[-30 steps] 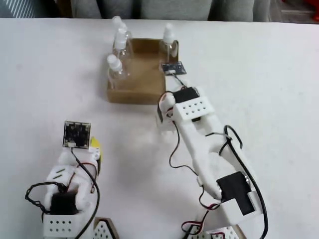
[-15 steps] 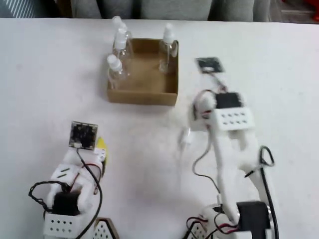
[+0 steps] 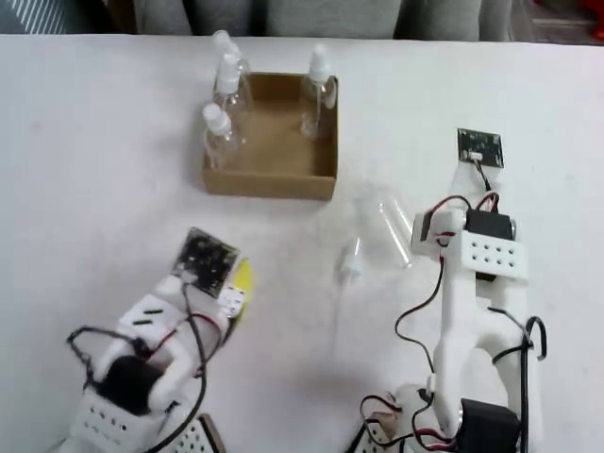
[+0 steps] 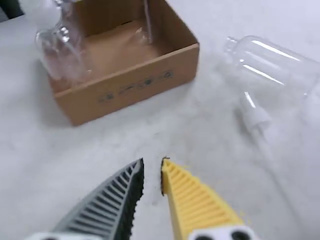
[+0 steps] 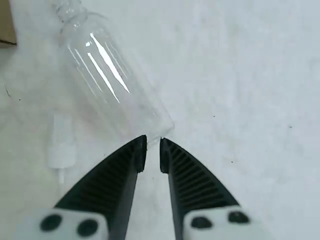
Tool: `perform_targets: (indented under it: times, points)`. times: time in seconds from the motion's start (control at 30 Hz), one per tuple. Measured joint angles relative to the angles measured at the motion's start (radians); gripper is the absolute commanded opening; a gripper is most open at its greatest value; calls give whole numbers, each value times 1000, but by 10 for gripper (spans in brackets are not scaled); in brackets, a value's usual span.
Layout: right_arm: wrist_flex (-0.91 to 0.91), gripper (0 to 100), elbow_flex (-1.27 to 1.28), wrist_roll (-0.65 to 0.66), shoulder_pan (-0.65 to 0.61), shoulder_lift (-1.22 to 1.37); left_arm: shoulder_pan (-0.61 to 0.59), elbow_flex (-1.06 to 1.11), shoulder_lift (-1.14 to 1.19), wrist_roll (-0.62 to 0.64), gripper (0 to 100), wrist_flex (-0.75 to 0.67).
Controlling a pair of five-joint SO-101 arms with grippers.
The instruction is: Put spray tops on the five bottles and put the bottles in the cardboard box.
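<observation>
1. Four bottles (image 3: 226, 90) with spray tops on stand upright in the cardboard box (image 3: 269, 179), as far as I can count. Two are crowded in one far corner, one is at the near corner on the same side, and one is at the opposite far corner.
2. One bottle is left: the fifth bottle (image 3: 394, 225) lies on its side on the table (image 3: 113, 142), just beside the box but outside it. Its neck is open and points toward the box.
3. The last spray top (image 3: 351, 261) lies loose on the table near that bottle, apart from it and not fitted.
4. By my judgement the task is mostly done. What remains is to fit this top, then stand the bottle in the box, which has free floor in the middle.
5. The right end effector (image 5: 150, 143) sits at the base of the lying bottle, its jaws drawn to a narrow slit and holding nothing.
6. The left end effector (image 4: 152, 169) hovers over bare table short of the box, its grey and yellow jaws likewise nearly together and empty.
7. Nothing lies between either arm and the loose parts. The likely trouble is that the clear round bottle may roll when nudged, and the box's near wall stands close by.
</observation>
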Motion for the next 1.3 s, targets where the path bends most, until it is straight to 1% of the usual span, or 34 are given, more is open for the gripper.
perform_targets:
  times: [0.1,0.2,0.3,0.37,0.57,0.73,1.0,1.2,1.23,1.3]
  points:
    - [0,16,0,0,2,-2,143,-81,206,63,80,-26]
    - [0,16,0,0,2,-2,282,-120,410,129,80,-149]
    - [-17,15,5,3,2,-2,367,-158,592,147,80,-278]
    - [-40,16,9,3,2,-2,396,-199,715,149,80,-342]
    - [-86,18,38,3,2,-2,405,-339,1049,149,80,-470]
    - [-107,18,38,3,2,-2,407,-433,1249,149,80,-542]
    - [-120,18,38,3,2,-2,404,-611,1430,149,80,-552]
    - [-120,17,38,3,-40,-2,345,-706,1557,150,82,-552]
    - [-120,17,38,3,-43,-2,342,-718,1577,150,98,-552]
    - [-120,16,38,3,-38,-2,339,-738,1605,149,176,-552]
